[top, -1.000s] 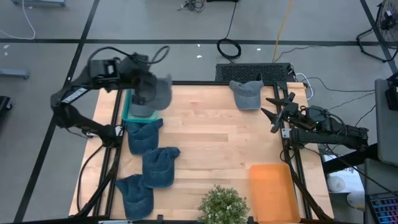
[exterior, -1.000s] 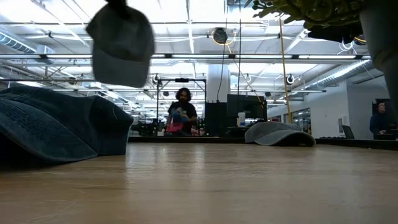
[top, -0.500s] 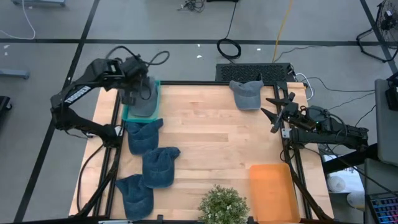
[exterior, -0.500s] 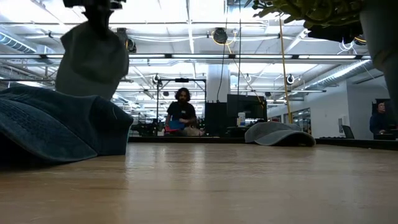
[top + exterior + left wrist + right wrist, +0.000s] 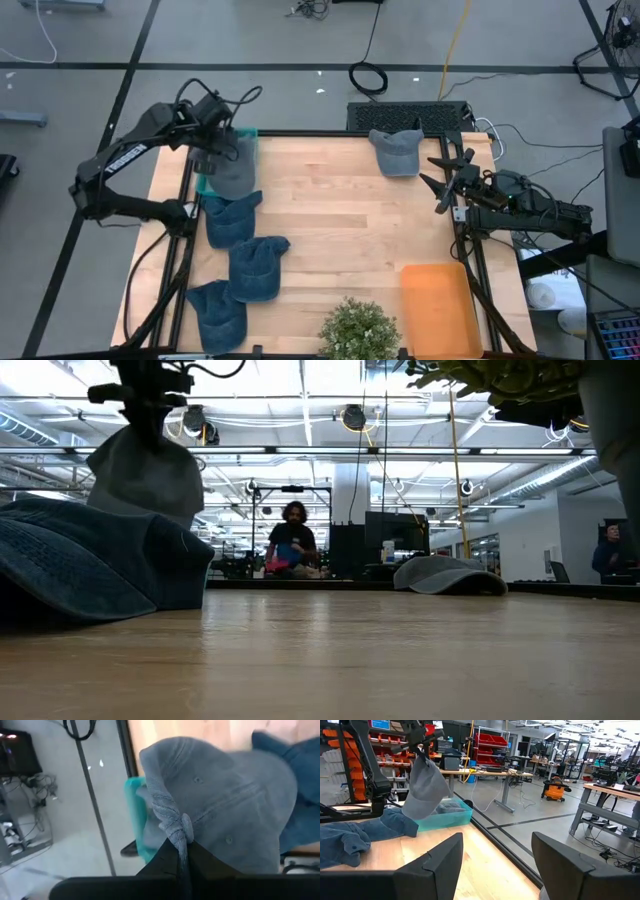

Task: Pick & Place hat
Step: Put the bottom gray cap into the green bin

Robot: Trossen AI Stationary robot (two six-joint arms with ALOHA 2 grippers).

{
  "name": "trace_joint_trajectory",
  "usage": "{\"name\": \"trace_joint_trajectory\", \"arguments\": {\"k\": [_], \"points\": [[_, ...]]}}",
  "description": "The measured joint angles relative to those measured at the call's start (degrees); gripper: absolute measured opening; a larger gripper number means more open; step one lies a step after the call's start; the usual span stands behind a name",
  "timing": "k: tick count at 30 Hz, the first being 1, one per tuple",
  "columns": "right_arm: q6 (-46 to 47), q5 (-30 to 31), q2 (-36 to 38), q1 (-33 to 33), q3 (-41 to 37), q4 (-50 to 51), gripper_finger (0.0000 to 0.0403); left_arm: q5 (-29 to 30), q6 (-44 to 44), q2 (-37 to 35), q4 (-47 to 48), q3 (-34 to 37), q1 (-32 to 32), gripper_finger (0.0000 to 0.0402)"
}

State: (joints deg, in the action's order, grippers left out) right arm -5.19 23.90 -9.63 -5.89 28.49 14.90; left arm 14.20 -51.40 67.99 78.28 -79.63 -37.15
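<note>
High view: left gripper (image 5: 222, 148) pinches a grey hat (image 5: 235, 170) above the teal bin (image 5: 203, 184); "TROSSEN" legible on the left arm.

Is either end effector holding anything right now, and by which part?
Left end effector pinches the grey hat by the top of its crown, above the teal bin. Right end effector is open, holding nothing.

Pretty standard open workshop here: grey concrete floor (image 5: 300, 40) with dark tape lines, a yellow cable (image 5: 455, 40) trailing at 1 o'clock, red parts shelving (image 5: 490, 742), bright ceiling strip lights (image 5: 300, 380), and a person (image 5: 291, 545) seated way back.
</note>
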Motion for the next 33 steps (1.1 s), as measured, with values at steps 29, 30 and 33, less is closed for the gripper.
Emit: {"name": "trace_joint_trajectory", "arguments": {"k": [29, 30, 33], "points": [[0.00, 0.00, 0.00, 0.00, 0.00, 0.00, 0.0227, -1.39, -5.64, -2.46, -6.75, 10.04, -6.80, 0.0006], [-0.01, 0.00, 0.00, 0.00, 0.00, 0.00, 0.0228, -0.73, -5.53, -2.46, -7.78, 10.65, -7.04, 0.0005], [0.00, 0.00, 0.00, 0.00, 0.00, 0.00, 0.0228, -0.44, -4.89, -2.43, -10.29, 11.34, -7.54, 0.0008]]}}
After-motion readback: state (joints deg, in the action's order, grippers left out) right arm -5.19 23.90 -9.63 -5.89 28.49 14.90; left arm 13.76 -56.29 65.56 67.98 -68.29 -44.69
